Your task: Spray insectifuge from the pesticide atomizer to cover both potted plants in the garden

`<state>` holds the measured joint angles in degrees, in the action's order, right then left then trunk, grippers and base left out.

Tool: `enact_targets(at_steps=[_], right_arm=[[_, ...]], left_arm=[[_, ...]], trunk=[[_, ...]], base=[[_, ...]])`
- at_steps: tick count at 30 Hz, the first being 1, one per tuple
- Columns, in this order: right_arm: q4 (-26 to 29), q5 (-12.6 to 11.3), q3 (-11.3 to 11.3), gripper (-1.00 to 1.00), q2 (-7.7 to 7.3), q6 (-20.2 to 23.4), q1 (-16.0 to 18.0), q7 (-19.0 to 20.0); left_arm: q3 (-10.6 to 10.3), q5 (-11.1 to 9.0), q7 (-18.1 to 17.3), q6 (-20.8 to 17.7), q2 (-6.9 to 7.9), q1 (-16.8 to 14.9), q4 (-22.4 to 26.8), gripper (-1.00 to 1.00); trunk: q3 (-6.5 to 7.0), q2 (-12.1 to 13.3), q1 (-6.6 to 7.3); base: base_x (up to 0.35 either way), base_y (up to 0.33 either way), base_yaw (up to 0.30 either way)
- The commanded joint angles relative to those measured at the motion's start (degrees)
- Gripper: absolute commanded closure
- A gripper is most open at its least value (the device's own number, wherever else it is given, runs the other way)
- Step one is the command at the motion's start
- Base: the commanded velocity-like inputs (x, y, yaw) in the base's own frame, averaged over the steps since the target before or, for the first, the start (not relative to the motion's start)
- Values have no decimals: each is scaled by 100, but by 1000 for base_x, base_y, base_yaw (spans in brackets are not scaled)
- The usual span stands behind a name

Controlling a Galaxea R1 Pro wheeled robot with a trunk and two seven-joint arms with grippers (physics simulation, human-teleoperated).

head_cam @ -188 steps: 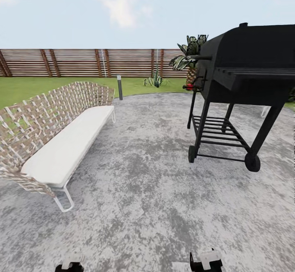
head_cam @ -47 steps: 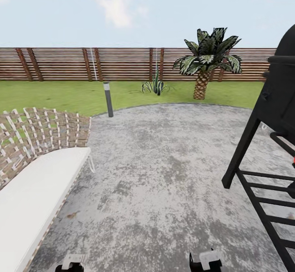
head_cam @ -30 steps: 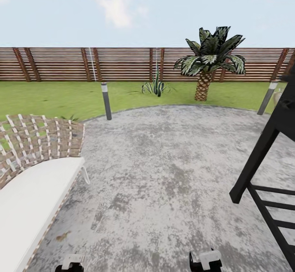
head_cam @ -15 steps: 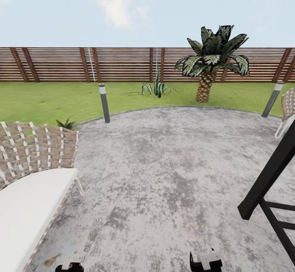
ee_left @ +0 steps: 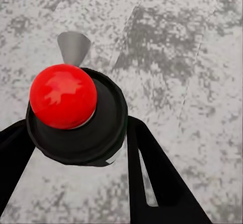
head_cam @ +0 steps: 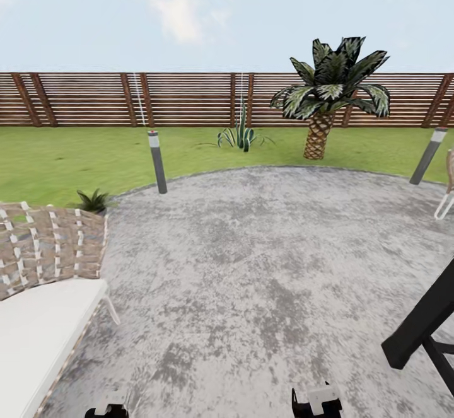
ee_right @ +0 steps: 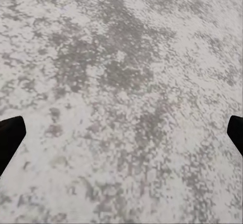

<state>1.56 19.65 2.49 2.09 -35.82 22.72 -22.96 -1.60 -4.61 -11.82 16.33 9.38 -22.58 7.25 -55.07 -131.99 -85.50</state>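
In the head view, the garden (head_cam: 57, 159) has a stone patio (head_cam: 252, 248) in the middle. A wicker bench (head_cam: 44, 292) is at 8 o'clock and a black grill leg (head_cam: 419, 326) at 4 o'clock. A palm (head_cam: 328, 90) stands at 1 o'clock by the fence (head_cam: 183, 99). A small low plant (head_cam: 94, 200) sits at 9 o'clock on the grass edge. It may be one of the potted plants, but it is too small to be sure. The left gripper (head_cam: 107, 406) and right gripper (head_cam: 317, 400) peek in at 6 o'clock, cut off by the edge. The pesticide atomizer is between the left gripper's fingers. I think it will be light, stiff and a bit slippery, so hold it round the middle and leave the tip free. In the left wrist view, the left gripper (ee_left: 76, 127) has its fingers apart. A red knob (ee_left: 63, 96) on a black round base sits between them, and it is the atomizer, but I cannot tell if it touches them. In the right wrist view, the right gripper (ee_right: 124, 127) is wide apart and holds nothing, with bare stone below.
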Motion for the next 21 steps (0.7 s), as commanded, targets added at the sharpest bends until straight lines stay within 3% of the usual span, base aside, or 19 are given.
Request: enact_targets(at_steps=[1,21], right_arm=[[-6,39,24,-100,2,5,4,-60],[-6,39,24,-100,2,5,4,-60]], left_arm=[[-15,-49,-30,13,2,-2,-5,100],[-15,-49,-30,14,2,-2,-12,100]], trunk=[[-5,-2,-2],[-5,-2,-2]], base=[[335,0,0],[335,0,0]])
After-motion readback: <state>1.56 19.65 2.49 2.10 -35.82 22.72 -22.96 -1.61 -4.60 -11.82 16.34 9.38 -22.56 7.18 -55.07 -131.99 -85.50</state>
